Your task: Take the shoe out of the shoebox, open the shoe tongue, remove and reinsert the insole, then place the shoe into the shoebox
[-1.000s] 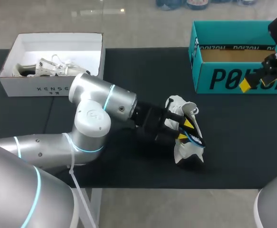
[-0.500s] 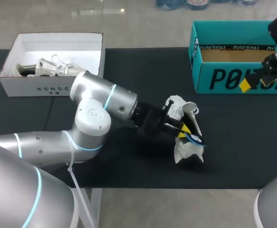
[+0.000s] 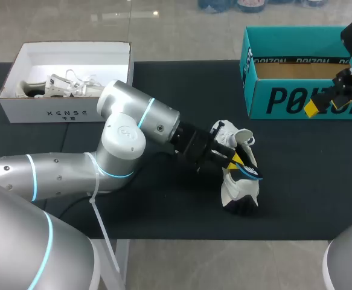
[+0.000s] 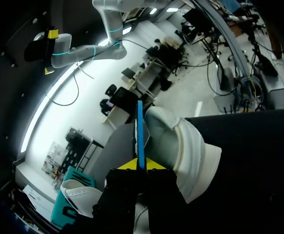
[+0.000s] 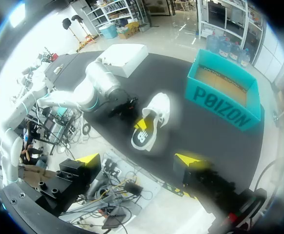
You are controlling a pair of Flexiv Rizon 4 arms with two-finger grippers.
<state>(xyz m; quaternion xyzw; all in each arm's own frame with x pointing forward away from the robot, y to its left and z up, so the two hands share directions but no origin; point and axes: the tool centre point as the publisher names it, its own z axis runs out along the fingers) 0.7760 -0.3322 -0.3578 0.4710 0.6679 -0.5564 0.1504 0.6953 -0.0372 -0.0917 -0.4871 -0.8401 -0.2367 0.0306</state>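
A white shoe (image 3: 238, 187) stands upright on the black table mat, right of centre; the right wrist view shows its opening. My left gripper (image 3: 236, 161) is at the shoe's opening, shut on the thin blue insole (image 3: 252, 176). In the left wrist view the insole's edge (image 4: 140, 127) stands up between the yellow tips of the left gripper (image 4: 141, 165), next to the shoe's white heel (image 4: 183, 146). My right gripper (image 3: 328, 92) hangs open and holds nothing, high in front of the teal shoebox (image 3: 284, 99); its own camera shows the right gripper (image 5: 139, 160) far above the table.
A white box (image 3: 43, 112) holding a second white shoe (image 3: 67, 86) sits at the far left. The teal shoebox (image 5: 229, 105) stands open at the far right. The mat's front edge runs just below the shoe.
My left gripper has shut on the blue insole. The left arm has swung a little toward the right and the back, and the shoe has shifted slightly with it. The right arm has stayed still.
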